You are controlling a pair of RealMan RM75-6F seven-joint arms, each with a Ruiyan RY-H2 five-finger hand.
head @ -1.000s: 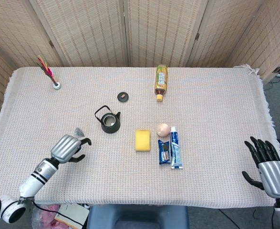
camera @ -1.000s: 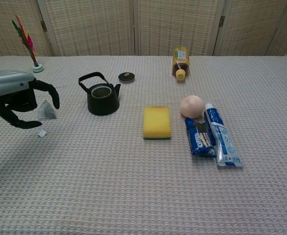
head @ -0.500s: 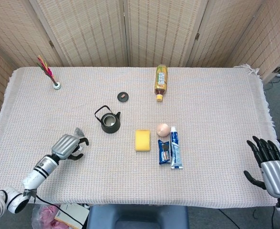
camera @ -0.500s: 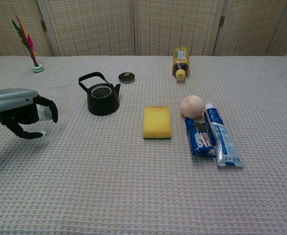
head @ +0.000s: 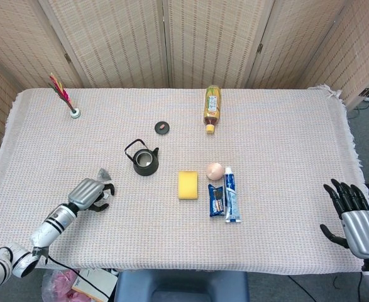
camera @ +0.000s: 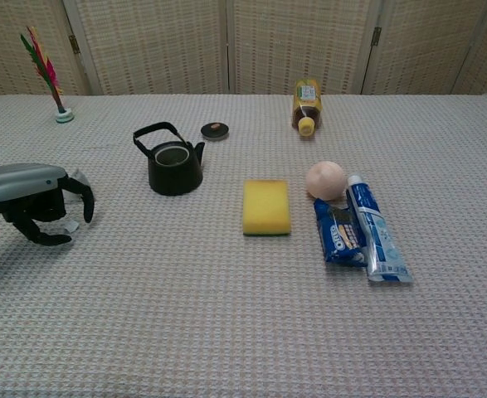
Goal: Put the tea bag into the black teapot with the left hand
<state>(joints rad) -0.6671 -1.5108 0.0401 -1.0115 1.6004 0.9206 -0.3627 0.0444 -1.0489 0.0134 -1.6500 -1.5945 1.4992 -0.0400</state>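
Head view: the left robot hand (head: 90,192) has sunk lower onto the tea bag (head: 102,173), which pokes out just beyond its curled fingers. Chest view: whether it grips is unclear; black teapot (camera: 173,162) lies rightward, lid off.

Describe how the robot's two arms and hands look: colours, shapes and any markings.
The left hand has a rounded silver-grey back shell and black fingers. Its forearm is a slim white tube with black bands, ending in a bulbous white joint. The right hand matches: grey shell, black fingers. A black cable and small markings are visible.
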